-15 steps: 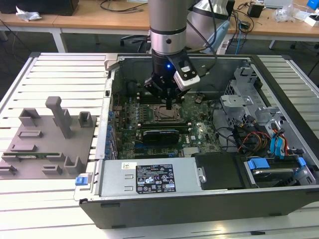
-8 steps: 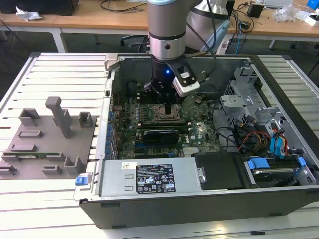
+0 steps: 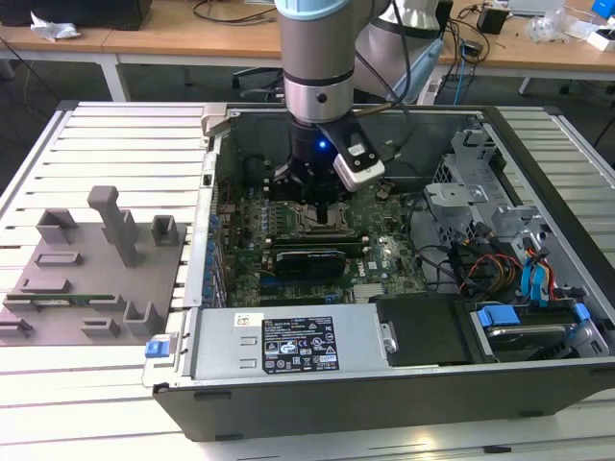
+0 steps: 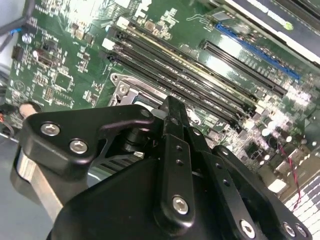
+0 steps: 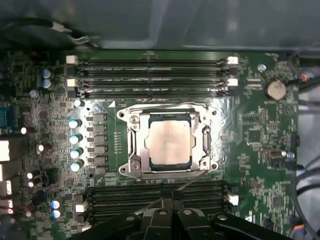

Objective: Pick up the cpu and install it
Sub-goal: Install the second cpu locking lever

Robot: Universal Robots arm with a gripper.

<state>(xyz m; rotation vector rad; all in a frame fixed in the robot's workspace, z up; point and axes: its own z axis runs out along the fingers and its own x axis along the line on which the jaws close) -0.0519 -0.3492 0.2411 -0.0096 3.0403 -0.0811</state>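
Black metal fingers (image 4: 172, 107) hang over the green motherboard (image 5: 260, 130), apparently drawn narrow and holding nothing; gripper (image 3: 325, 204) low inside the open grey steel computer case (image 3: 404, 384). Small square cpu (image 5: 169, 141), matte pale silver top, lies flat in the silver metal socket frame (image 5: 131, 165), edges square with it, between black memory slots (image 5: 150, 75).

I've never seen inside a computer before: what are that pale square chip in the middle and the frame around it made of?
The cpu looks topped with dull, brushed metal: a pale silvery face with a soft sheen, no print visible. The socket frame around it seems to be brighter bare metal, since its edges catch sharp highlights. The motherboard beneath looks like green lacquered circuit board, probably fibreglass, though that can't be confirmed by sight.
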